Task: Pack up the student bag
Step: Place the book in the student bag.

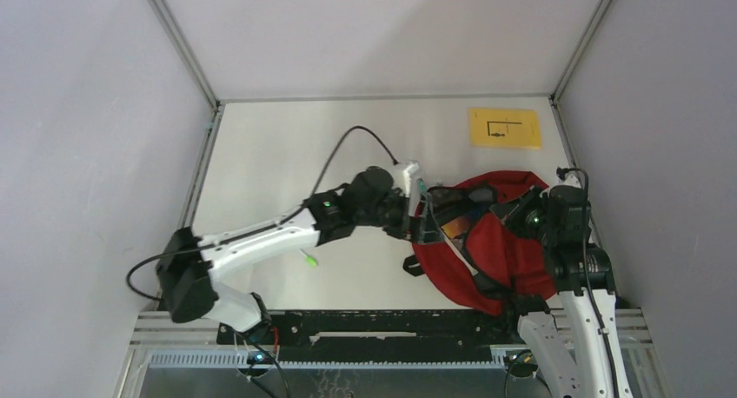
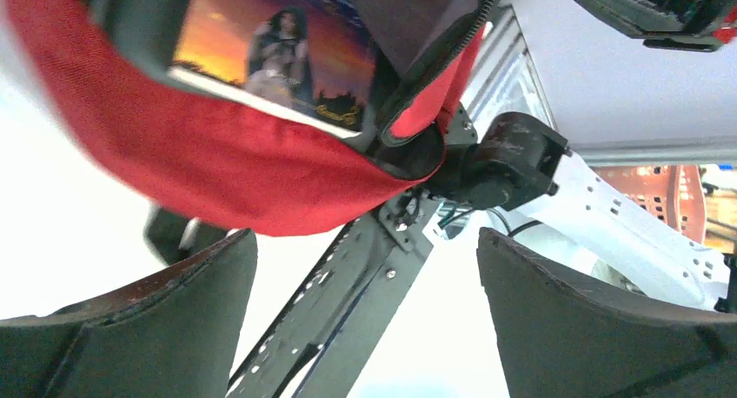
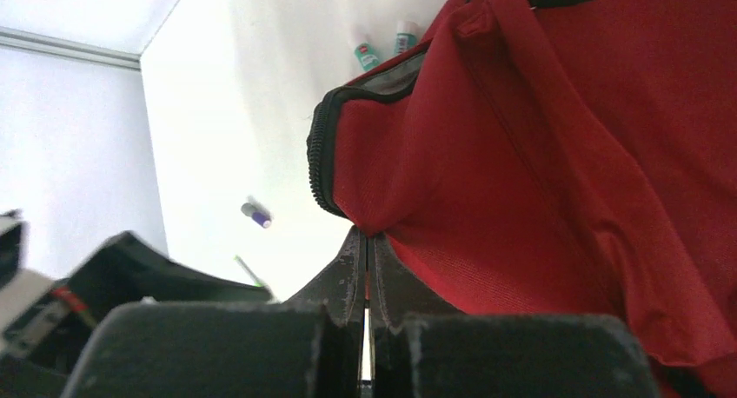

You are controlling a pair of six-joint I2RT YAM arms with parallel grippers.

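Where walls [image 1: 87, 111] enclose the table [image 1: 278, 155], student bag [image 1: 502, 246] rests.

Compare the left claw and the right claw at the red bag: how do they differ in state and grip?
The left claw stands wide open; the right claw is shut. The left claw holds nothing, the student bag lying beyond its fingertips; the right claw pinches a fold of that bag's red fabric near the zipper edge. Both have dark fingers and sit at the bag.
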